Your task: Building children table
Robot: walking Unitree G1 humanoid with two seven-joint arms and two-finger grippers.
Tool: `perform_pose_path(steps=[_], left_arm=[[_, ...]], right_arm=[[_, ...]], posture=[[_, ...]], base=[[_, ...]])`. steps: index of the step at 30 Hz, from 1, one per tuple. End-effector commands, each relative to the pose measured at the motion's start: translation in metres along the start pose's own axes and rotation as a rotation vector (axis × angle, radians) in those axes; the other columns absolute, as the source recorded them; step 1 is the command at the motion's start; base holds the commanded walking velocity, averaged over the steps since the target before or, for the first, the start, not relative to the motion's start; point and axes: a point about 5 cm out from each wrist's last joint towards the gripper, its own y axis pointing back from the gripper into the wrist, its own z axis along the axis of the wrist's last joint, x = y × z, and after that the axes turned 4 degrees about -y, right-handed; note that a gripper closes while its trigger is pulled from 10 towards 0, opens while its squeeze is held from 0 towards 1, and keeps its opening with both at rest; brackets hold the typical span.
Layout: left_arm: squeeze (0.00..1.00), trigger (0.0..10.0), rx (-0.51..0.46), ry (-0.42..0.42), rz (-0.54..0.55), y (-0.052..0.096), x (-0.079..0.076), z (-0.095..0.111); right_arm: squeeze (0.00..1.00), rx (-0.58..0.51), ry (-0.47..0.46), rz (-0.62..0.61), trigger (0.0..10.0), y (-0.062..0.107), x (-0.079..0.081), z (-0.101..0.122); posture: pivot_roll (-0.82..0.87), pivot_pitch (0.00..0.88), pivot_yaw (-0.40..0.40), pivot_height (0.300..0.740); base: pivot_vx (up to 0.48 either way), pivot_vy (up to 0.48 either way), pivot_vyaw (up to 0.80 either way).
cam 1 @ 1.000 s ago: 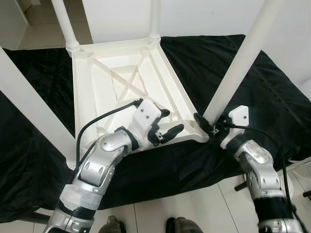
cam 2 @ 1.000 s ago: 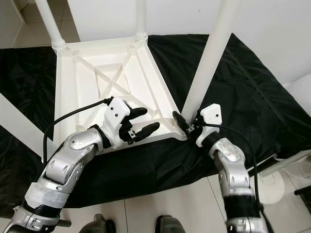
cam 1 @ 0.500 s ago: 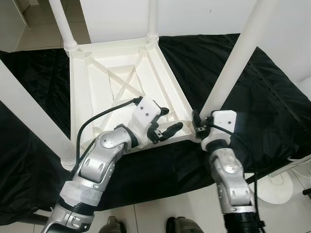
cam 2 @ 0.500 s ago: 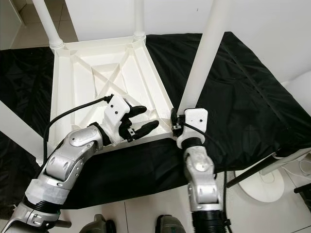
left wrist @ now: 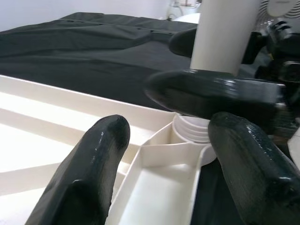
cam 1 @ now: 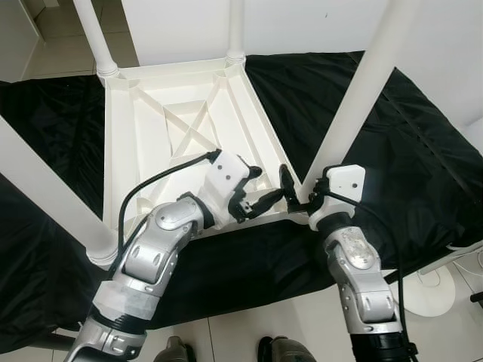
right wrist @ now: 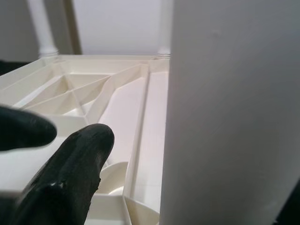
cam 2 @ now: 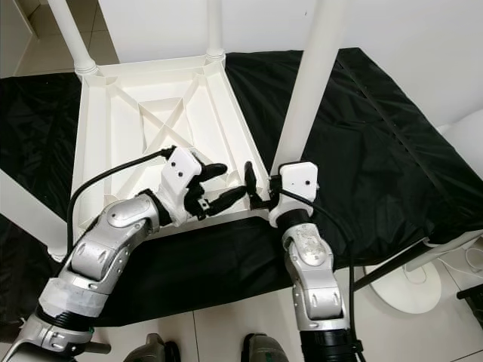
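A white plastic children's table (cam 1: pixel 151 136) lies upside down on a black cloth (cam 1: pixel 392 151). Its near right leg (cam 1: pixel 362 98) stands in the corner socket (left wrist: pixel 187 129), leaning up to the right. My right gripper (cam 1: pixel 302 185) is open at the base of this leg, its jaws either side of it. One finger (right wrist: pixel 75 173) shows a gap to the leg (right wrist: pixel 229 112). My left gripper (cam 1: pixel 262 186) hovers open just left of that corner, over the table's ribbed underside. It holds nothing, and its fingers (left wrist: pixel 93 168) frame the socket.
Three more white legs stand up: far left (cam 1: pixel 94 38), far middle (cam 1: pixel 235 30) and near left (cam 1: pixel 45 188). A white wall rises behind the cloth. On the tiled floor at the right stands a round white base (cam 1: pixel 445 286).
My right forearm has swung from the right of the leg to in front of it, and its fingers now reach around the leg base toward the left gripper. The left gripper has barely moved.
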Motion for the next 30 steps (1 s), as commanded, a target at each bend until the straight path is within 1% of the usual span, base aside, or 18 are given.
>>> perform_pose_path(steps=[1, 2, 3, 4, 5, 7, 9, 10, 11, 13, 14, 15, 21, 22, 24, 25, 28, 30], left_arm=[[0.0, 10.0, 0.003, -0.002, 0.04, -0.001, 0.002, -0.001], [0.0, 10.0, 0.003, -0.002, 0.04, -0.001, 0.002, -0.001], [0.0, 10.0, 0.003, -0.004, 0.041, -0.001, 0.002, -0.001], [0.0, 10.0, 0.003, -0.004, 0.041, -0.001, 0.002, -0.001], [0.0, 10.0, 0.001, -0.004, 0.04, -0.001, 0.002, -0.001], [0.0, 10.0, 0.001, -0.004, 0.04, -0.001, 0.002, -0.001], [0.0, 10.0, 0.0, -0.006, 0.038, -0.001, 0.002, -0.001], [0.0, 10.0, 0.0, -0.006, 0.038, -0.001, 0.002, -0.001], [0.0, 10.0, 0.001, -0.007, 0.036, -0.001, 0.003, -0.001], [0.0, 10.0, 0.001, -0.007, 0.036, -0.001, 0.003, -0.001], [0.0, 10.0, 0.0, -0.011, 0.032, -0.002, 0.004, -0.001], [0.0, 10.0, -0.001, -0.012, 0.03, -0.003, 0.004, 0.0], [0.0, 10.0, 0.0, -0.019, 0.012, -0.004, 0.002, 0.0], [0.0, 10.0, 0.008, -0.026, 0.0, -0.003, 0.0, -0.002], [0.0, 10.0, 0.008, -0.026, 0.0, -0.003, 0.0, -0.002], [0.0, 10.0, 0.019, -0.029, -0.015, -0.002, -0.002, -0.004], [0.0, 10.0, 0.041, -0.045, -0.059, 0.0, -0.008, -0.009], [0.0, 10.0, 0.054, -0.042, -0.094, 0.003, -0.013, -0.011]], right_arm=[[1.0, -0.001, -0.021, 0.06, 10.0, 0.003, 0.0, 0.001], [1.0, -0.001, -0.021, 0.06, 10.0, 0.003, 0.0, 0.001], [0.0, 0.01, -0.019, 0.099, 10.0, 0.005, -0.008, 0.001], [0.0, 0.01, -0.019, 0.099, 10.0, 0.005, -0.008, 0.001], [0.0, 0.031, -0.02, 0.151, 10.0, 0.009, -0.017, 0.0], [0.0, 0.031, -0.02, 0.151, 10.0, 0.009, -0.017, 0.0], [0.0, 0.078, 0.017, 0.26, 10.0, 0.014, -0.034, -0.002], [0.0, 0.078, 0.017, 0.26, 10.0, 0.014, -0.034, -0.002], [0.0, 0.108, 0.053, 0.302, 10.0, 0.014, -0.04, -0.005], [0.0, 0.108, 0.053, 0.302, 10.0, 0.014, -0.04, -0.005], [0.0, 0.166, 0.121, 0.378, 10.0, 0.013, -0.052, -0.009], [0.0, 0.183, 0.142, 0.402, 10.0, 0.012, -0.056, -0.01], [0.0, 0.226, 0.179, 0.438, 10.0, 0.005, -0.069, -0.013], [0.0, 0.234, 0.184, 0.443, 8.3, 0.003, -0.073, -0.014], [0.0, 0.234, 0.184, 0.443, 8.3, 0.003, -0.073, -0.014], [0.0, 0.241, 0.186, 0.45, 9.8, 0.0, -0.075, -0.015], [0.0, 0.245, 0.181, 0.48, 10.0, -0.004, -0.076, -0.018], [0.0, 0.253, 0.177, 0.51, 7.3, -0.006, -0.075, -0.022]], posture=[[-0.11, 0.077, 0.016, 0.74], [-0.11, 0.077, 0.016, 0.74], [-0.1, 0.074, 0.015, 0.74], [-0.1, 0.074, 0.015, 0.74], [-0.11, 0.07, 0.016, 0.74], [-0.11, 0.07, 0.016, 0.74], [-0.11, 0.065, 0.023, 0.74], [-0.11, 0.065, 0.023, 0.74], [-0.11, 0.064, 0.025, 0.74], [-0.11, 0.064, 0.025, 0.74], [-0.12, 0.056, 0.028, 0.74], [-0.12, 0.056, 0.028, 0.74], [-0.12, 0.051, 0.03, 0.74], [-0.11, 0.051, 0.03, 0.74], [-0.11, 0.051, 0.03, 0.74], [-0.11, 0.052, 0.031, 0.74], [-0.11, 0.053, 0.03, 0.74], [-0.11, 0.054, 0.03, 0.74]], base=[[0.0, 0.0, 0.0], [0.0, 0.0, 0.0], [0.0, 0.0, 0.0], [0.0, 0.0, 0.0], [0.0, 0.0, 0.0], [0.0, 0.0, 0.0], [0.0, 0.0, 0.0], [0.0, 0.0, 0.0], [0.0, 0.0, 0.0], [0.0, 0.0, 0.0], [0.0, 0.0, 0.0], [0.0, 0.0, 0.0], [0.0, 0.0, 0.0], [0.0, 0.0, 0.0], [0.0, 0.0, 0.0], [0.0, 0.0, 0.0], [0.0, 0.0, 0.0], [0.0, 0.0, 0.0]])
